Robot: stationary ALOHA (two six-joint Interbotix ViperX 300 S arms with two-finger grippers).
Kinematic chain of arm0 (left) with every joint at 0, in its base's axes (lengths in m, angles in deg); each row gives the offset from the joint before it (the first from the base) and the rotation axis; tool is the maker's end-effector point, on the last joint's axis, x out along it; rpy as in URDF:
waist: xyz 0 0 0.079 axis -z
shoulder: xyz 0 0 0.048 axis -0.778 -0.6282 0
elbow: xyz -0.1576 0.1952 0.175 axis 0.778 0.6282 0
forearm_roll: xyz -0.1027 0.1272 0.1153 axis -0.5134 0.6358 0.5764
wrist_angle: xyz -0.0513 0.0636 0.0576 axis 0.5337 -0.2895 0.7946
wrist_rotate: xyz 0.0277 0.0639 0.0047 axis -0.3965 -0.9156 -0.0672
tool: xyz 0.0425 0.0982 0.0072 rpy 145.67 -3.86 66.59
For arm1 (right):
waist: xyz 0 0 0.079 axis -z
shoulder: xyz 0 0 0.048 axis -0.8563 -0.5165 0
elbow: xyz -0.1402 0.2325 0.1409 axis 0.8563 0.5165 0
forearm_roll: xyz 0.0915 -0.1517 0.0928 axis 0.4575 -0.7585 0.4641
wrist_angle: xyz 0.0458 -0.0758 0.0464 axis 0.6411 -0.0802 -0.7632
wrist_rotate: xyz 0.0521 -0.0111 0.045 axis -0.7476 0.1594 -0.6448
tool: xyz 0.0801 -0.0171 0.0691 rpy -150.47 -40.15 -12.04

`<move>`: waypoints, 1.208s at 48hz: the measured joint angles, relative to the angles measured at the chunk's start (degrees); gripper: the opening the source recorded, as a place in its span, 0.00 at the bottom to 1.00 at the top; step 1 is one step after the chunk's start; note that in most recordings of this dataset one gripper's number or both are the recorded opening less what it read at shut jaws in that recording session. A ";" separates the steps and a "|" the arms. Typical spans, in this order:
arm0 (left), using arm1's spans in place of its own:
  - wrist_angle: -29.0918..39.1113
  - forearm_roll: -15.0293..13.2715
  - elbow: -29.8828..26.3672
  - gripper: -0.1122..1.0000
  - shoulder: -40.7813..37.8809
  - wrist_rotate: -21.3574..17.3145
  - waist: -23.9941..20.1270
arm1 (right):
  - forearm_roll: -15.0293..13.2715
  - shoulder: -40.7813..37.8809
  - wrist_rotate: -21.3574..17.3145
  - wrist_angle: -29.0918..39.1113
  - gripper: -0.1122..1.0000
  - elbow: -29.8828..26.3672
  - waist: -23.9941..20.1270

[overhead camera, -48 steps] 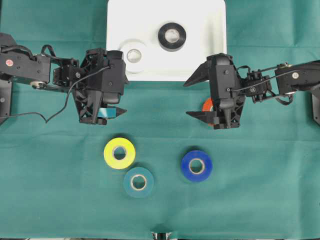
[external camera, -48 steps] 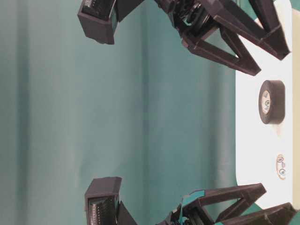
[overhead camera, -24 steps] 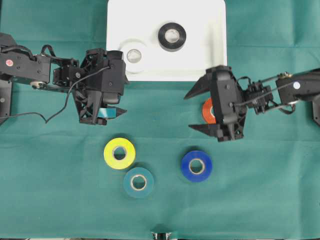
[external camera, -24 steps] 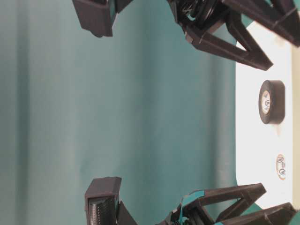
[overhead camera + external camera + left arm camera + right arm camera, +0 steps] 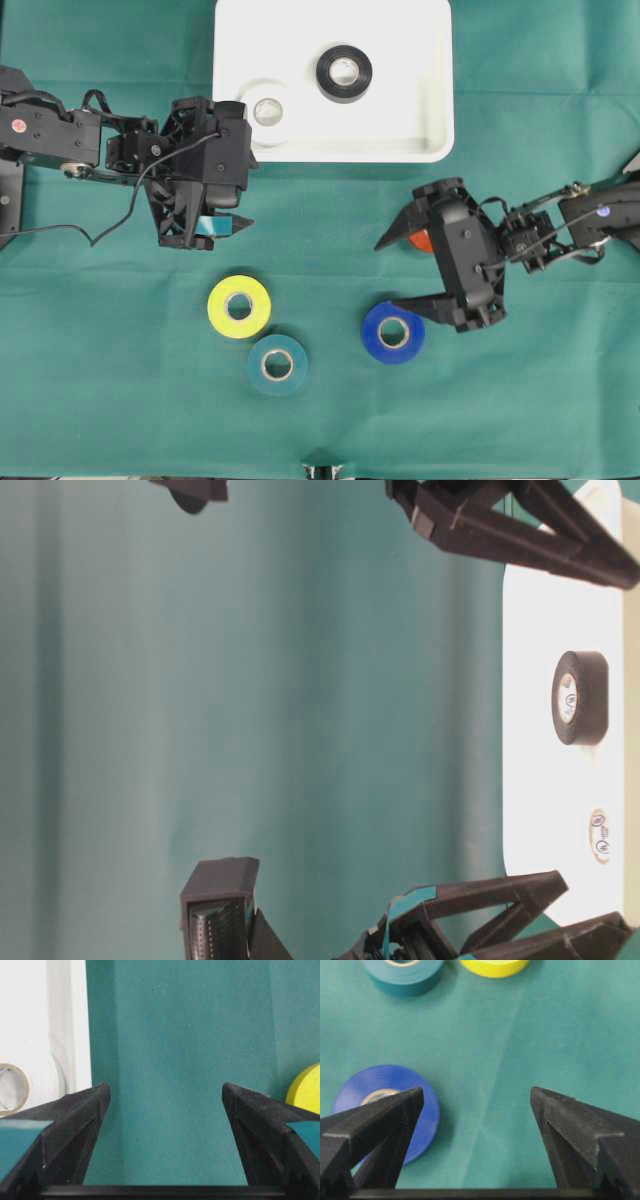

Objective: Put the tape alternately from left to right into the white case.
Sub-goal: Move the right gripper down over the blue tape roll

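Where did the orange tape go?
In the overhead view, the orange-red roll sits on the green cloth on the right side, mostly hidden under the right gripper, below the white case and above the blue roll.

A faintly creased green cloth (image 5: 120, 400) covers the whole table under even, perhaps overhead, light.

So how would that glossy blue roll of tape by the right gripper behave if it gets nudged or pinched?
The glossy blue roll of tape lies flat on the green cloth, so it would probably slide, not roll. Its shiny rim might slip between hard fingers. A squat ring with a cardboard core, it likely stays stiff when the open right gripper pinches it.
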 measured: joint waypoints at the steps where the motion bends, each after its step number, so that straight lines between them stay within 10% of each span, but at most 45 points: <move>1: 0.00 0.00 0.00 0.94 0.00 0.00 0.00 | 0.00 0.00 0.00 0.00 0.75 0.00 -0.18; 58: 0.00 -0.09 0.00 0.94 0.00 0.35 0.00 | 0.09 -9.49 0.00 1.32 0.75 -3.25 -3.43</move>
